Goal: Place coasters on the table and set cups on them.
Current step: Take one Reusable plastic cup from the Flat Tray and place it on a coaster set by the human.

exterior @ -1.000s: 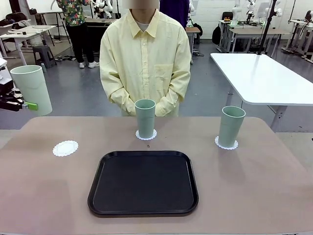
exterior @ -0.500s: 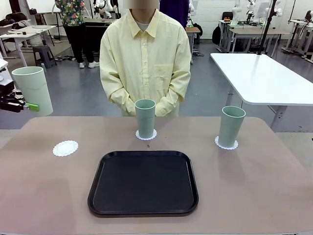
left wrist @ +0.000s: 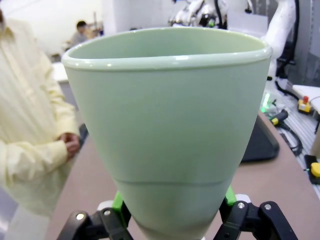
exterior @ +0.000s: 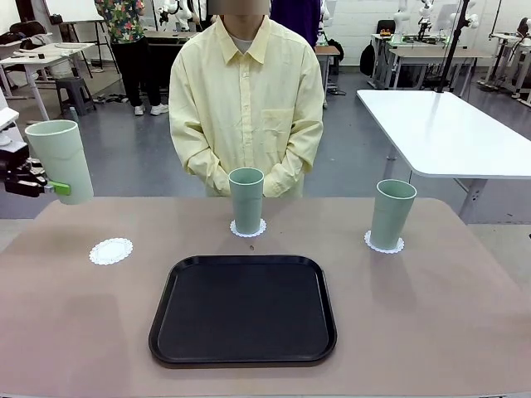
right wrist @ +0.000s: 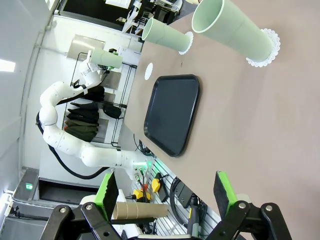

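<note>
Left fingers (exterior: 51, 188): clenched on the lower part of a mint-green cup (exterior: 60, 161), green pads (left wrist: 118, 201) pressed to both its sides; cup upright, slightly tilted, held in the air past the far-left edge of the worktop (exterior: 431, 332).
Right fingers (right wrist: 165, 192): released, spread wide, grasping nothing, above the right side of the worktop.
Bare coaster (exterior: 111, 250): flat on the worktop, left side, near the held cup but below and apart from it.
Middle cup (exterior: 246, 200): upright on its coaster (exterior: 248, 229), far centre, just before the person (exterior: 246, 95).
Right cup (exterior: 391, 213): upright on its coaster (exterior: 383, 244), far right.
Black tray (exterior: 243, 310): centre, near side, nothing on it.
Person's hands: clasped together behind the middle cup.
</note>
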You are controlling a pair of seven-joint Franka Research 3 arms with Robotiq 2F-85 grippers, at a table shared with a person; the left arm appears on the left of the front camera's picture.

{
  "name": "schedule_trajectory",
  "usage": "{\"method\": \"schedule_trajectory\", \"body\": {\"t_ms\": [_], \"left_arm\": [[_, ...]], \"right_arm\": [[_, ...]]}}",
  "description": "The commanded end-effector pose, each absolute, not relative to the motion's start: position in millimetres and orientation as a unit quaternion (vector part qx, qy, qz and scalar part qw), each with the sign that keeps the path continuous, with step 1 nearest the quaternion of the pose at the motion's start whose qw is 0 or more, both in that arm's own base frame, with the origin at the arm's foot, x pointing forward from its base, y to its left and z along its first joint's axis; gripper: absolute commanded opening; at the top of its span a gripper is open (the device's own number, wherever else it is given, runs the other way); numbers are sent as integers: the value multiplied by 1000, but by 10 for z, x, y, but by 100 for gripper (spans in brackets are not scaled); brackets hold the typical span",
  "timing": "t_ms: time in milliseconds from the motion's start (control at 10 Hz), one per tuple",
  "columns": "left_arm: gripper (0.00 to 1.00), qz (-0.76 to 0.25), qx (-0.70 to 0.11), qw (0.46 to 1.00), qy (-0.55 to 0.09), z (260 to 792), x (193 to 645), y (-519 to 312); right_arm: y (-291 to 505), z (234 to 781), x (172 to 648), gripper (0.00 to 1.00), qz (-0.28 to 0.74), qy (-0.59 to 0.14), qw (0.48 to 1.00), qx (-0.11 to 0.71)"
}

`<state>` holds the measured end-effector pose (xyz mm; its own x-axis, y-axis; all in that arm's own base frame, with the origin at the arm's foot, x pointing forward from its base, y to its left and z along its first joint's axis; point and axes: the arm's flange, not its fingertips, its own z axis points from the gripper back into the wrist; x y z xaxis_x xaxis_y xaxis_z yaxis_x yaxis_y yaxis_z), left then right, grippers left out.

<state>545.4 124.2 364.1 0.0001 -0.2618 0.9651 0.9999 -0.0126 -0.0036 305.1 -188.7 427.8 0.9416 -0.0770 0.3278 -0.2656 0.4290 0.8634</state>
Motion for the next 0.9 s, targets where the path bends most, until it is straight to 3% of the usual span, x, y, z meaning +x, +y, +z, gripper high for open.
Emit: {"method": "schedule_trajectory", "body": {"t_ms": [0, 400, 800], "left_arm": [[81, -575, -422, 557, -426, 3437, 5538, 1176], [81, -587, -394, 567, -423, 2955, 5565, 976], [81, -576, -436, 565, -399, 2713, 5410, 926]], "right_arm": [[-1881, 4274, 3037, 100, 55, -162, 826, 536], [-1881, 4274, 3037, 100, 55, -162, 826, 536], [-1881, 4274, 3037, 100, 55, -162, 826, 536]]}}
